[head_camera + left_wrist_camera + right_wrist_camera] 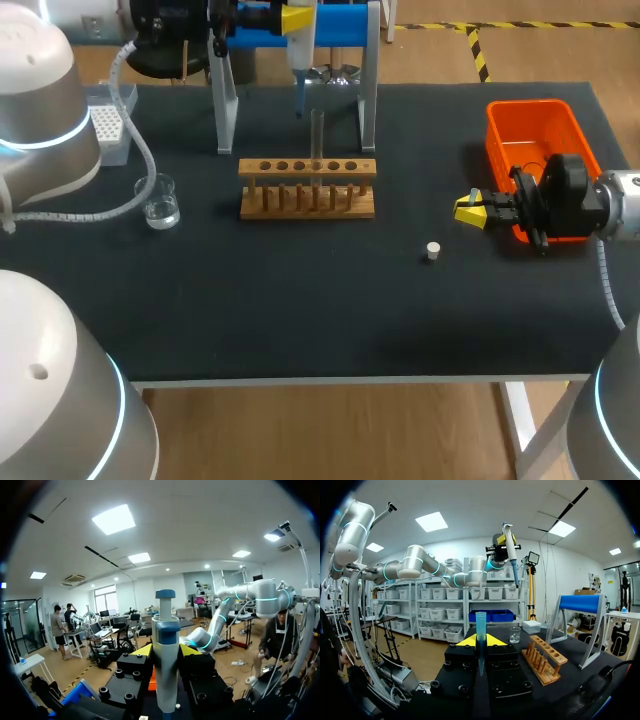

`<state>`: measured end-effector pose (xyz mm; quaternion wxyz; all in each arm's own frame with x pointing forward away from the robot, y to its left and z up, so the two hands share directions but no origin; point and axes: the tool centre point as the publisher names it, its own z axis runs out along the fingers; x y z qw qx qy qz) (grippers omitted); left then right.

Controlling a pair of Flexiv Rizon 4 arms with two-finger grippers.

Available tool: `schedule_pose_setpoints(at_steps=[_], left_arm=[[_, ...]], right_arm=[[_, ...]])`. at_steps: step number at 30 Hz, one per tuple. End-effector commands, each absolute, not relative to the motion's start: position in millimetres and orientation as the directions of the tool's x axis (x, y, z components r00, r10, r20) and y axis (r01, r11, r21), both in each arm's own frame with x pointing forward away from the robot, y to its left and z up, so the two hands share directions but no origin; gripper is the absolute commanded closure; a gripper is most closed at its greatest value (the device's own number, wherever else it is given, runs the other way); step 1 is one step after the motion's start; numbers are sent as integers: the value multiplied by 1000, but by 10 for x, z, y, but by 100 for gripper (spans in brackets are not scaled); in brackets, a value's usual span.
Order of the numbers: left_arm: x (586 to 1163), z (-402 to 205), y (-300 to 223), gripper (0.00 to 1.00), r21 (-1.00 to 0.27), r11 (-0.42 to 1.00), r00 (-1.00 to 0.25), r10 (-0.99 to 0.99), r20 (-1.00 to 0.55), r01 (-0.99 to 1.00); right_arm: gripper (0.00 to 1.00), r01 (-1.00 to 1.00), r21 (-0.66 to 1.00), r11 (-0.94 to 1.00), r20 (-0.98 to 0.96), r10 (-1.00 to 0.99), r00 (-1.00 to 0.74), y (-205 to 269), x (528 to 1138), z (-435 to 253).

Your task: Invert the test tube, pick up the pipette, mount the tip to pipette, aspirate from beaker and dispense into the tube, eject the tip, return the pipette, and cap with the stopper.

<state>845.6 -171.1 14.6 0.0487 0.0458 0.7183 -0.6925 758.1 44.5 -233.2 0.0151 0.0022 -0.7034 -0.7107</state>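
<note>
**Pipette in hand, stopper still to go on**

Nearest me, the stopper (433, 250) lies loose on the table (300, 320), so capping is left to do. Just beyond it my right gripper (472, 208) is pinched narrow on a blue pipette tip (480, 630), wide end up, beside the orange bin (535, 125). Whether that tip is fresh or used I cannot tell.

Farther out, the beaker (160, 203) holds some liquid. The test tube (317, 135) stands upright in the wooden rack (307, 168), so I judge the inverting done.

Farthest, my left gripper (165, 651) is clamped on the pipette (165, 672), raised high near the tube and off its blue stand (345, 25). Returning it remains.

I can make out no writing anywhere.
</note>
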Motion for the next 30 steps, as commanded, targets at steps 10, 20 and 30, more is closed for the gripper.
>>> schedule_pose_setpoints(at_steps=[10,20,30], left_arm=[[8329,42,-1709,100,-992,31,-992,-12,-125,124],[8258,27,-1703,100,-992,22,-992,-7,-125,125],[8229,-3,-1716,100,-993,26,-993,14,-114,114]], right_arm=[[100,18,1000,-9,17,-24,-1000,440,7571,-2330],[100,18,1000,-9,17,-24,-1000,440,7571,-2330],[100,18,1000,-9,17,-24,-1000,440,7571,-2330]])
